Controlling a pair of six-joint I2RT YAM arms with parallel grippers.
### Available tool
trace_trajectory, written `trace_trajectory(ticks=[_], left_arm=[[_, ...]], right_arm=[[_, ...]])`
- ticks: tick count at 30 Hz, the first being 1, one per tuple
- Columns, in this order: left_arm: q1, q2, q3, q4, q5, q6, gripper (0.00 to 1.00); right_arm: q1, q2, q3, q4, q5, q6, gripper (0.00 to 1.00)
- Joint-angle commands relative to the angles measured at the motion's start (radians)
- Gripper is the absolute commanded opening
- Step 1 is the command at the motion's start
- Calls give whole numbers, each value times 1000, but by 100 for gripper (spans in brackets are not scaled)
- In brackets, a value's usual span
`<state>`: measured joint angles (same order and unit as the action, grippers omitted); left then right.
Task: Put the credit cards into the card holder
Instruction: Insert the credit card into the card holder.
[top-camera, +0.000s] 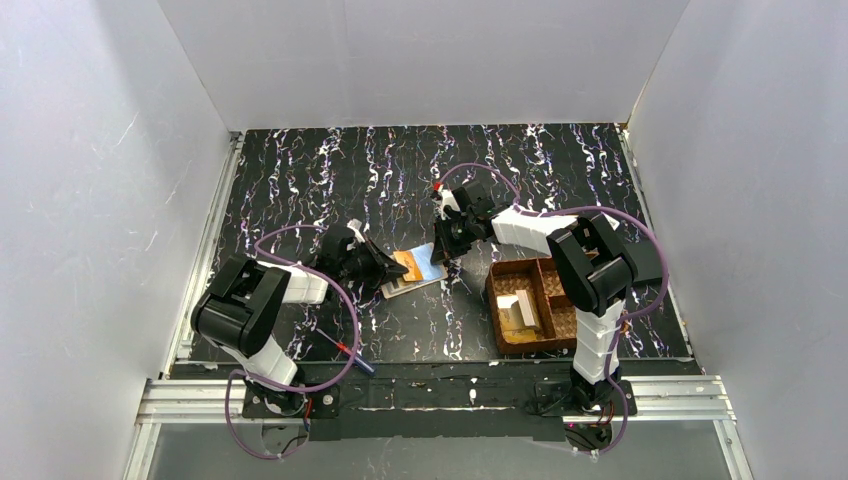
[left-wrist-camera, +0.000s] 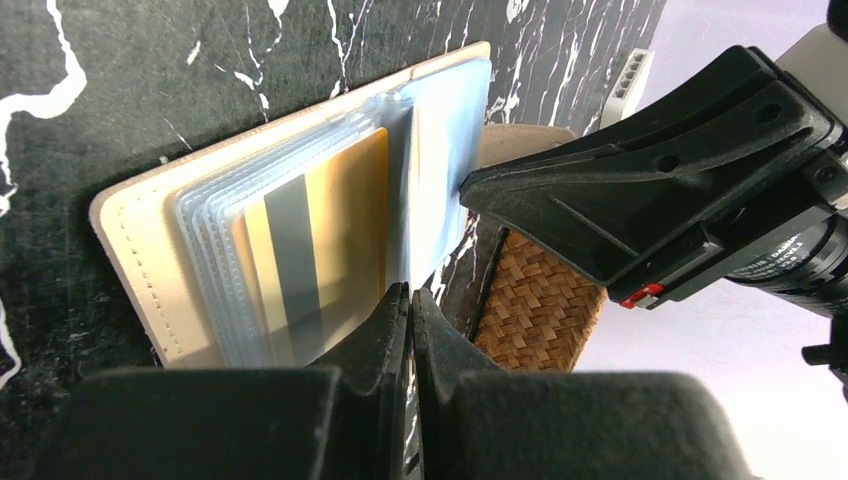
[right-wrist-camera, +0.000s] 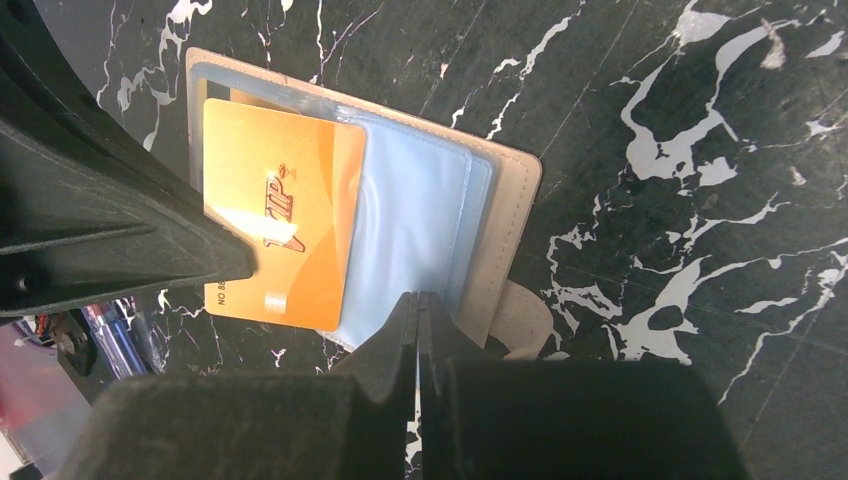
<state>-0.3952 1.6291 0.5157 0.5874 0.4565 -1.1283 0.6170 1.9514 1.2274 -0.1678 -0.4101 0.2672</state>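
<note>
Card holder (top-camera: 415, 272) lies open on the table (top-camera: 300, 180) between my arms, with a gold credit card (right-wrist-camera: 280, 215) over its clear sleeves (right-wrist-camera: 410, 220). My left end effector (left-wrist-camera: 412, 300) and right end effector (right-wrist-camera: 418, 305) are both closed tight, with the gold card clamped in the left one. The card looks thin, stiff and slick, so pinch a free short edge. The sleeves are floppy.

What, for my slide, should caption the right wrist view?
Gold VIP card is held by the left claw over the open card holder's clear sleeves, right claw shut beside them.
</note>
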Motion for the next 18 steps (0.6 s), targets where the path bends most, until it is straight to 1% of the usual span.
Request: trace_trajectory(ticks=[1,6,11,18], left_arm=[[-6,-25,-23,12,6,89,0],[-4,-24,-6,-25,64,182,0],[6,-36,2,-78,70,233,0],[53,-43,33,-150,97,280,0]], right_arm=[[-2,4,-16,14,-5,0,2],[-2,4,-19,14,-8,-2,2],[-2,7,-17,10,-7,-3,2],[-2,17,-13,9,-13,-3,1]])
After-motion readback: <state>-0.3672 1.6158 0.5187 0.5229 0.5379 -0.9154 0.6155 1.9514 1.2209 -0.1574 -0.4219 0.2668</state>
